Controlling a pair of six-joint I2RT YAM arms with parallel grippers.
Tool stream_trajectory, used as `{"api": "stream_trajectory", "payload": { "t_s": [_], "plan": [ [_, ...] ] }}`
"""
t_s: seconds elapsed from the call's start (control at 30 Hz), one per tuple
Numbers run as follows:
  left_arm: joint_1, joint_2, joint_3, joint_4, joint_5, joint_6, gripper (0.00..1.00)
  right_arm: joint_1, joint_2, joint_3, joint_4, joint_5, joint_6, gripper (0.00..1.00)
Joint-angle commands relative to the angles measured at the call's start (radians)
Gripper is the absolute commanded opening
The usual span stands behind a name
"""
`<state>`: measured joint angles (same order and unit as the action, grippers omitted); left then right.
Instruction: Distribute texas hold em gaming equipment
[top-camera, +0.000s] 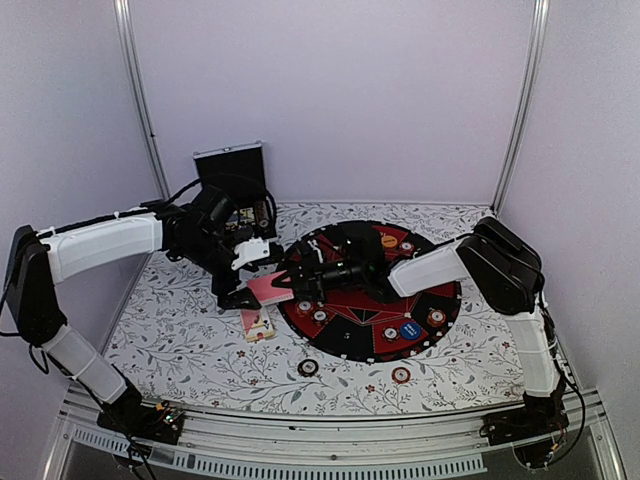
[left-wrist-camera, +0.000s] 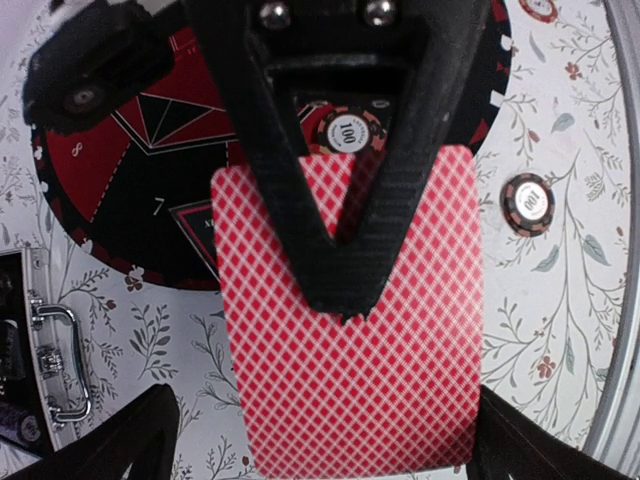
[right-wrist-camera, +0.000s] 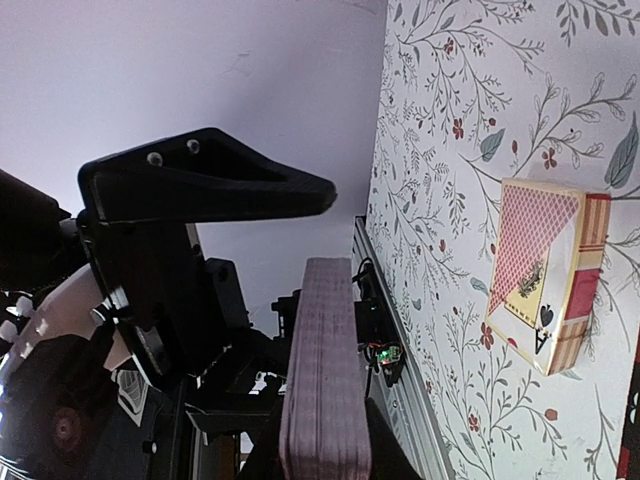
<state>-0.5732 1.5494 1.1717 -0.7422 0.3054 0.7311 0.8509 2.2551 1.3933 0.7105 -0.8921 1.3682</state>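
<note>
White-shelled arms (top-camera: 105, 243) have black joints and cables; the left pincer (left-wrist-camera: 340, 292) bears screws.

The cards (left-wrist-camera: 350, 330) have pink-red backs crossed by a white diamond lattice. Their box (right-wrist-camera: 545, 275) is cream with the same red lattice and gold edges. The chip (left-wrist-camera: 345, 130) is black with orange stripes and a white centre. The round mat (top-camera: 350, 338) is black and red. The tablecloth (top-camera: 190, 340) is white with grey-green vines and small red flowers.
</note>
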Motion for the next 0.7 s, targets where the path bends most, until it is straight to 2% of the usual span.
{"api": "stream_trajectory", "payload": {
  "t_s": [0.0,0.2,0.67],
  "plan": [
    [-0.013,-0.042,0.022,0.035,0.04,-0.04,1.0,0.005,-0.006,-0.001,0.085,-0.014,0.019,0.08],
    [-0.036,-0.031,0.025,0.01,0.098,-0.035,1.0,0.016,0.003,0.035,0.084,-0.024,0.028,0.08],
    [-0.054,0.04,0.026,-0.007,0.087,0.033,1.0,0.036,-0.009,0.059,0.078,-0.034,0.028,0.08]
  ]
}}
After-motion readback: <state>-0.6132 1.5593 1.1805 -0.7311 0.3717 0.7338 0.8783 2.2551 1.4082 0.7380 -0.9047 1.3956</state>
